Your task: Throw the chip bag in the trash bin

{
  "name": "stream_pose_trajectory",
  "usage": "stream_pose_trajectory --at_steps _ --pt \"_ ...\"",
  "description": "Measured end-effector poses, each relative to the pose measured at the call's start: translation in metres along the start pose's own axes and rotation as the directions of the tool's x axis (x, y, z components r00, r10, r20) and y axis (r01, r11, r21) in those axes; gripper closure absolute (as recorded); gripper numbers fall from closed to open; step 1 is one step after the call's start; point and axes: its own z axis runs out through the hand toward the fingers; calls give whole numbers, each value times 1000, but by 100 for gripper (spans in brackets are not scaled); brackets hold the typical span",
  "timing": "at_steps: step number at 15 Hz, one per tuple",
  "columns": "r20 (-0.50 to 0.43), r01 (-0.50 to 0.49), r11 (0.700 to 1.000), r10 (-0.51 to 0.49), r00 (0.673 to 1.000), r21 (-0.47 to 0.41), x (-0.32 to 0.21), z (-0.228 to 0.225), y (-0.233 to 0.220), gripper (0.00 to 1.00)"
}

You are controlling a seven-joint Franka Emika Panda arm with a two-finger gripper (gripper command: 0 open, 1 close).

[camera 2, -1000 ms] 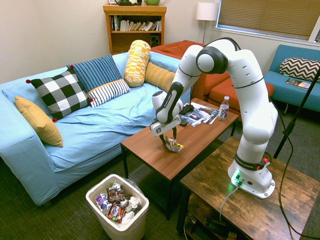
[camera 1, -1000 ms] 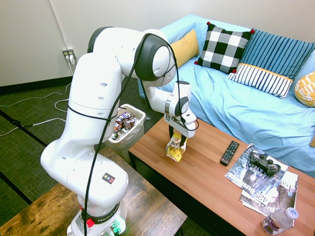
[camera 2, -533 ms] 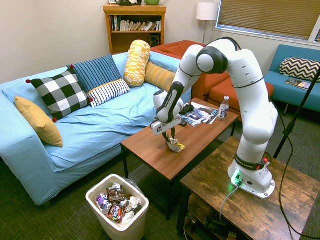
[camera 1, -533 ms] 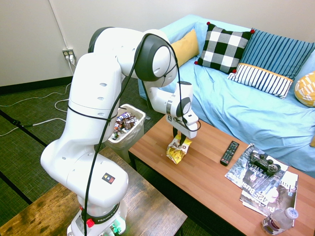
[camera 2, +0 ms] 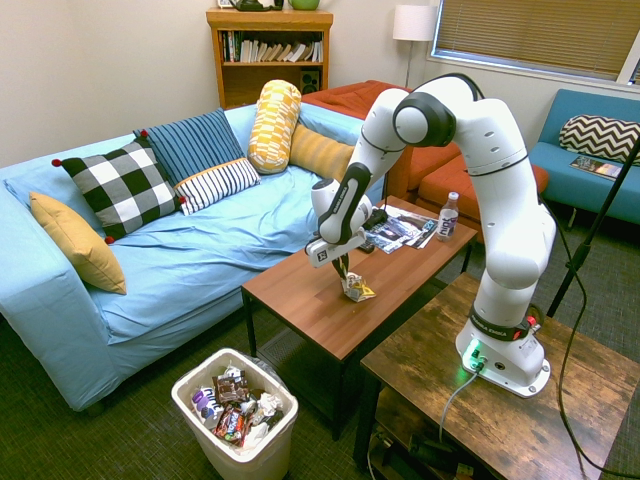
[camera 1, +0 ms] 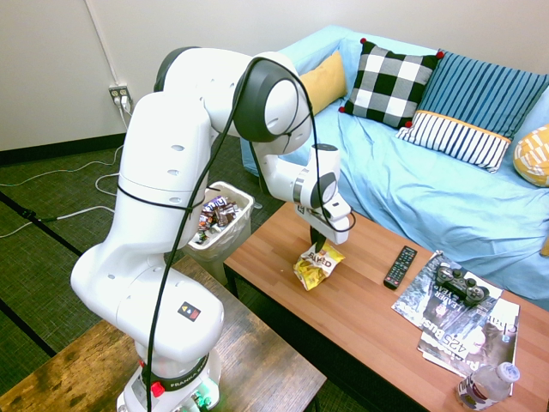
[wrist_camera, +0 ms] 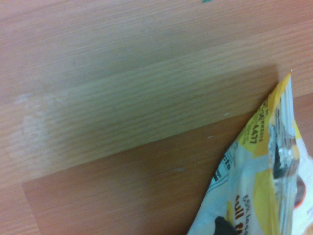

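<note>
gripper (camera 1: 318,242) closed w/ the chip bag's (camera 1: 317,268) top edge pinched btwn its fingers; bag's on or just above the coffee tbl (camera 1: 369,322), can't tell which. in 1st ext. view, from the bag: trash bin (camera 1: 243,225) approx 10 o'clock, remote (camera 1: 401,267) 3 o'clock, bottle (camera 1: 487,386) 4 o'clock.

On the chip bag (wrist_camera: 257,196), the close view shows "4477" on a yellow part and "65% less" further down, next to a word that reads "full"; the smaller print around these is too blurred to make out. One magazine (camera 1: 437,313) on the worktop (camera 1: 356,313) bears "425 Bus", the rest of that line being unclear, and another magazine (camera 1: 502,330) shows a title starting "Cha". Light capitals on the arm's base (camera 1: 184,382) read "FRANKA", and a yellow warning triangle stands on a dark label (camera 1: 189,311) above.
</note>
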Motion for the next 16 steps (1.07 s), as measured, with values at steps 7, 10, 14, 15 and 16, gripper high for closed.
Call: stream_pose_trajectory --at_steps 7,10,14,15,16 --pt "-99 120 981 -106 989 152 -48 -94 -21 100" --pt "-145 197 966 -174 974 165 -108 -134 -55 100" --pt "-176 320 934 -292 940 159 -205 -166 -110 100" --pt "-189 347 926 -317 929 150 -233 -168 -124 100" --pt "-196 371 917 -341 919 143 -259 -168 -135 100"
